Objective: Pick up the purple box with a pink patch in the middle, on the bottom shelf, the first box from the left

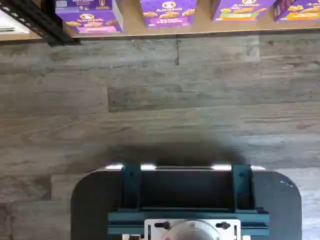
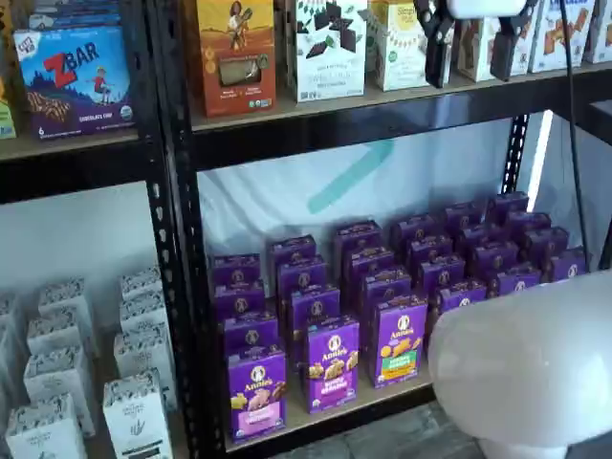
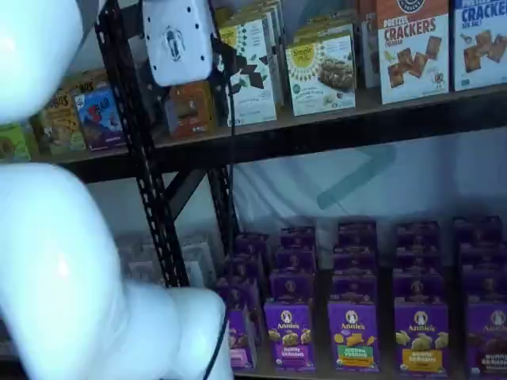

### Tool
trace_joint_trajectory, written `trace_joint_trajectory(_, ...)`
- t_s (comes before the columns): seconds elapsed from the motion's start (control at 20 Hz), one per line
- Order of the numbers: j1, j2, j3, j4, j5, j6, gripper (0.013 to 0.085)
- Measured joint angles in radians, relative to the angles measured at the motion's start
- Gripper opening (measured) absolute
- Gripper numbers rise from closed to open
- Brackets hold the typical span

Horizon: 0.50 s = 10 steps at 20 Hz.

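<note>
The purple box with the pink patch (image 2: 256,390) stands upright at the left front of the bottom shelf (image 2: 330,426), beside the black upright. In a shelf view it is half hidden behind my white arm (image 3: 240,342). In the wrist view it (image 1: 90,17) sits at the shelf's edge, next to the upright. My gripper (image 2: 471,48) hangs high up, level with the upper shelf and well above and to the right of the box. A plain gap shows between its two black fingers (image 2: 439,46), and it holds nothing. Its white body (image 3: 178,39) shows too.
Rows of purple cartons fill the shelf, among them one with a purple label (image 2: 333,363) and one with a green patch (image 2: 400,341). White cartons (image 2: 57,382) stand in the left bay. My arm's white link (image 2: 526,363) is low at right. Grey wood floor (image 1: 175,100) lies before the shelf.
</note>
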Motion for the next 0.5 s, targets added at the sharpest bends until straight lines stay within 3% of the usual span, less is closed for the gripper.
trace_joint_trajectory(0.1, 0.042, -0.026, 0.024, -0.046, -0.045, 0.022, 0.085)
trace_joint_trajectory(0.5, 0.045, -0.034, 0.049, -0.052, -0.078, 0.026, 0.085)
